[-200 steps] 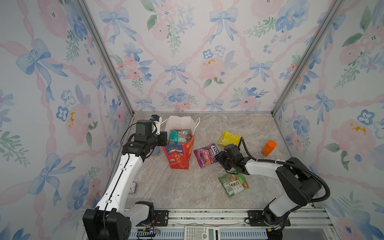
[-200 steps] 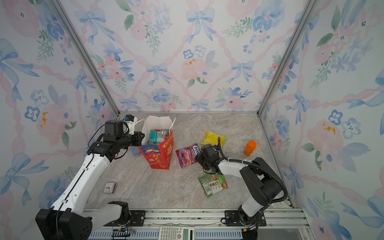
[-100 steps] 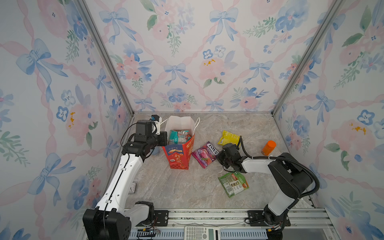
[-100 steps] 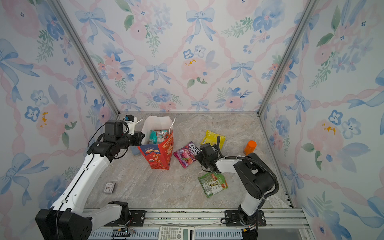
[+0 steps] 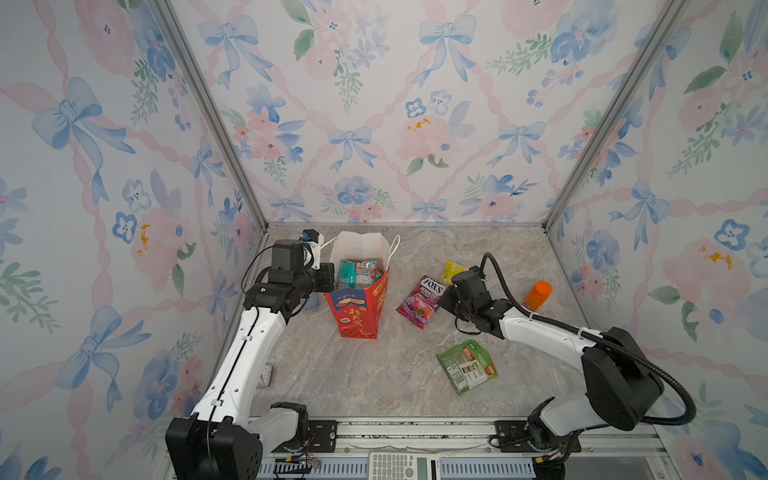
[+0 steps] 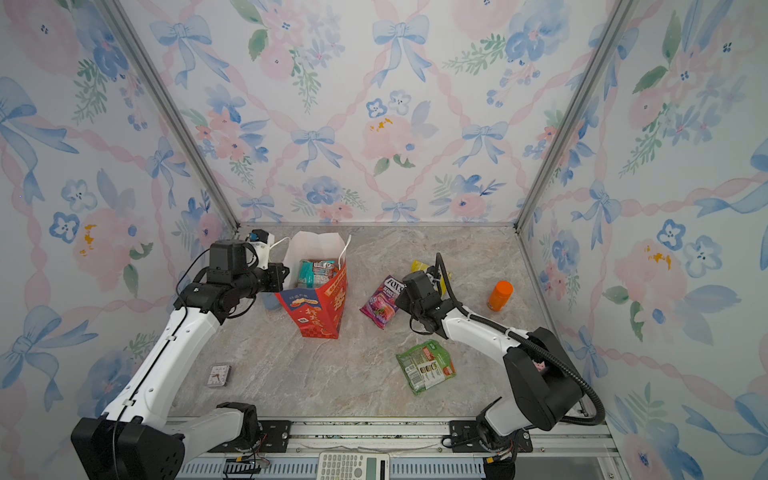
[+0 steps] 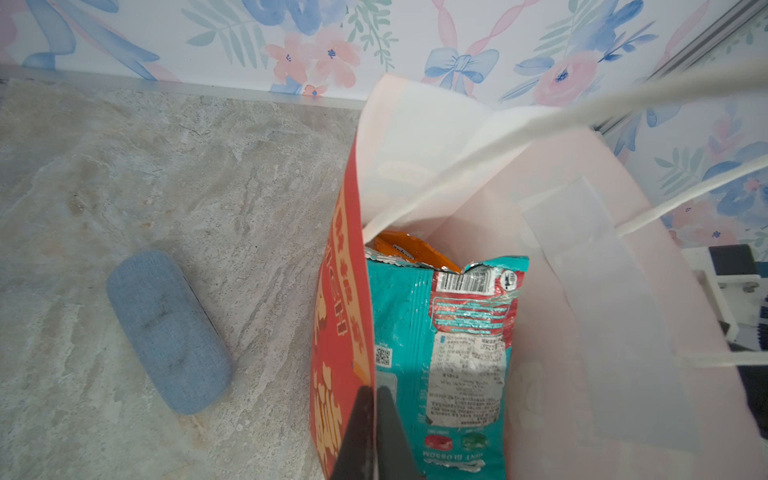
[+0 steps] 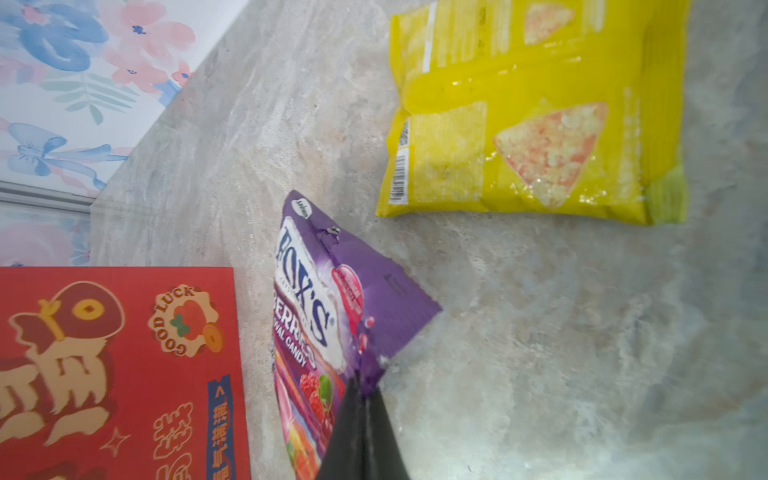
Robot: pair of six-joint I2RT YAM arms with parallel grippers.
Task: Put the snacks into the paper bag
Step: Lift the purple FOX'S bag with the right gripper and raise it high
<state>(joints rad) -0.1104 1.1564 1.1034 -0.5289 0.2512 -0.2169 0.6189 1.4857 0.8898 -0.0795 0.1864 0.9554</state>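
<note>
Green snack packet (image 5: 467,365) lies flat nearest, bare marble table (image 5: 353,374) open around it. Beyond, the right gripper (image 8: 365,394) pinches the purple packet (image 5: 419,300) by its edge, beside the upright paper bag (image 5: 357,316). The left gripper (image 7: 374,395) clamps that bag's rim; a teal packet (image 7: 407,316) sits inside. The yellow packet (image 5: 451,268) lies farther back, before floral walls (image 5: 374,124).

We see the left arm (image 5: 253,353) dressed in glossy white shells with black joint housings. Small dark screws dot the shell and a thin black wire runs along it. The right arm (image 5: 540,334) matches, with white links and a bulky black elbow, and we pick out a thick ribbed black hose (image 5: 690,405) curving off it. Up close in the wrist views, the left fingers (image 7: 365,432) and right fingers (image 8: 361,432) are dark, smooth, tapering wedges.
</note>
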